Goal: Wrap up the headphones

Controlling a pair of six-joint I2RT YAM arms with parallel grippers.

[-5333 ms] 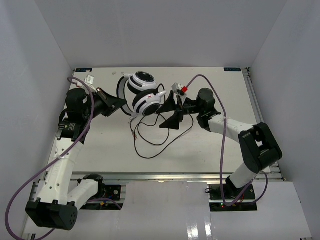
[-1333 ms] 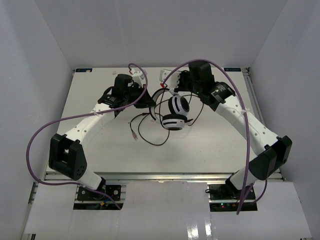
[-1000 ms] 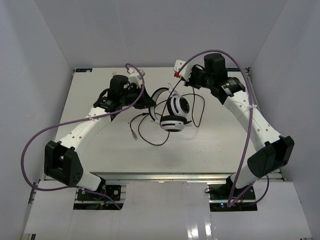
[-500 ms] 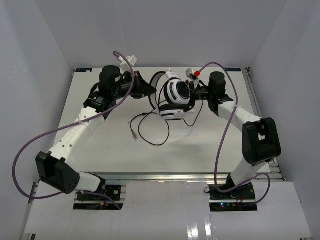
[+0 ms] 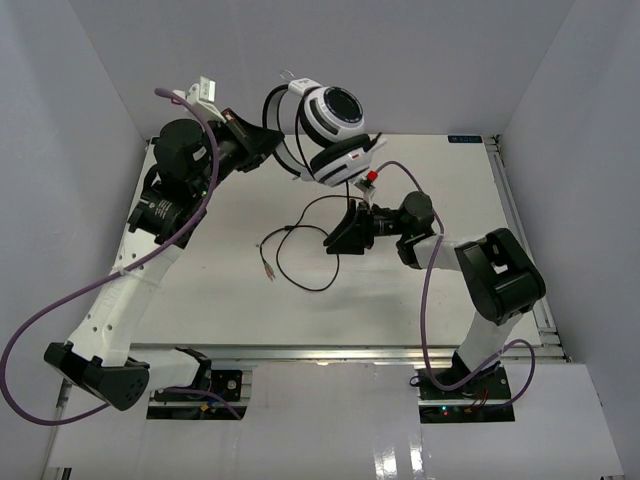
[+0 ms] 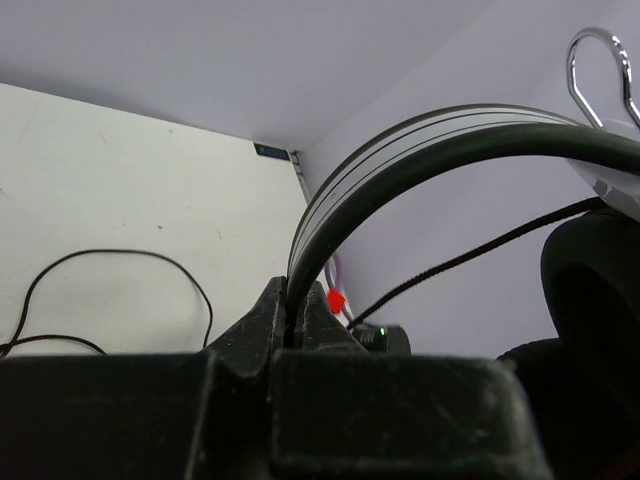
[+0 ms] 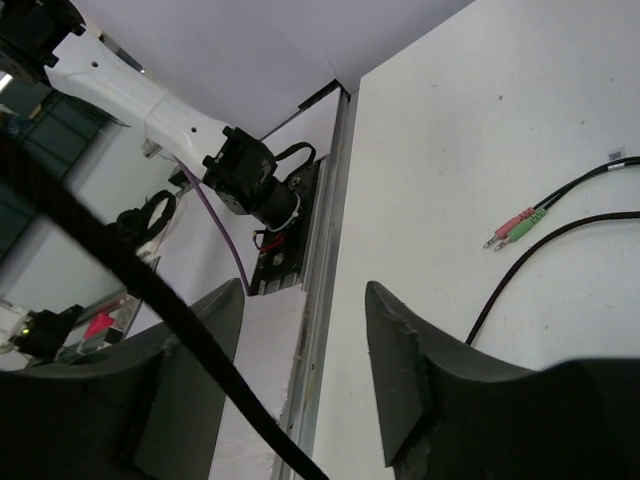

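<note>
While left end effector (image 5: 274, 150) pinches headphones (image 5: 335, 108), cups (image 6: 592, 268) cropped close-up, right end effector (image 5: 338, 232) parted

- A white desk (image 5: 200, 300) fills the middle of the top view, its surface marked with a few small dark specks.
- Plain white walls (image 5: 450, 60) close it in at nine, twelve and three o'clock.
- A small teal label (image 5: 463, 139) sits at the desk's two o'clock corner.
- A metal rail (image 5: 330, 351) runs along the six o'clock edge.
- A second rail (image 5: 512, 200) lines the three o'clock edge.
- A glossy white panel (image 5: 380, 440) lies past the six o'clock rail, catching a light reflection.
</note>
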